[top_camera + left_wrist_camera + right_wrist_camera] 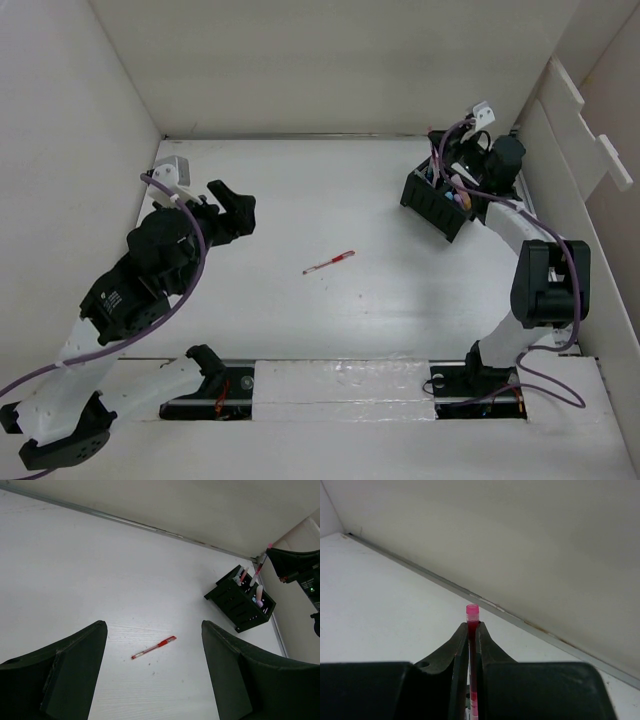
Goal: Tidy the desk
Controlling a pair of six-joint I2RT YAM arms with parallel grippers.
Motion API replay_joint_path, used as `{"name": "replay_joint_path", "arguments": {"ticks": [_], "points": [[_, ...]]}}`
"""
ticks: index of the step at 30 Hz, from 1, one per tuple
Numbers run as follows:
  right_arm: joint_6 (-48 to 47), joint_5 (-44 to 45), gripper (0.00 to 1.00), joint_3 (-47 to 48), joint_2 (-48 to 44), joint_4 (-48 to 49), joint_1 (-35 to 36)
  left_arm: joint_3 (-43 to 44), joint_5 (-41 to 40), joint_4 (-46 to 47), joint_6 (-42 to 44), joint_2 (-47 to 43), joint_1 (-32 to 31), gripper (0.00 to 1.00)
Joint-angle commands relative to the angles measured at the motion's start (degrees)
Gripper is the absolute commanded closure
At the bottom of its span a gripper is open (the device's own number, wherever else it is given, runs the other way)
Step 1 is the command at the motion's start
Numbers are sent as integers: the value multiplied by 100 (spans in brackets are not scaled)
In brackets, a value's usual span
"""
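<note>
The desk (300,200) is a white matte tabletop with white panel walls. A red pen (329,262) lies on it near the middle, also in the left wrist view (153,647). My left gripper (232,207) is open and empty, above the desk to the left of the red pen. My right gripper (455,172) is shut on a pink pen (472,630) and holds it upright over the black slotted organizer box (437,200). The pink pen also shows in the left wrist view (259,567).
The organizer box (240,600) stands at the back right near the right wall and holds several pens. A white bracket piece (590,130) leans on the right wall. Both arm bases sit at the near edge.
</note>
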Motion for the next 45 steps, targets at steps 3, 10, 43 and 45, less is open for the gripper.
{"name": "replay_joint_path", "arguments": {"ticks": [3,10,43,45], "points": [[189,141,98,-421,82,792,-151,-112,37,198,-43,-47,23,28],[154,211,66,-378,65,749,-204,-147,81,180,-104,-91,23,28],[-5435,1959,43,1976,1204,-7072,5332,679,591,1051,845,217,23,28],[-5524,2057,44,2267,1443,-7126,5447,583,600,1042,793,147,23,28]]}}
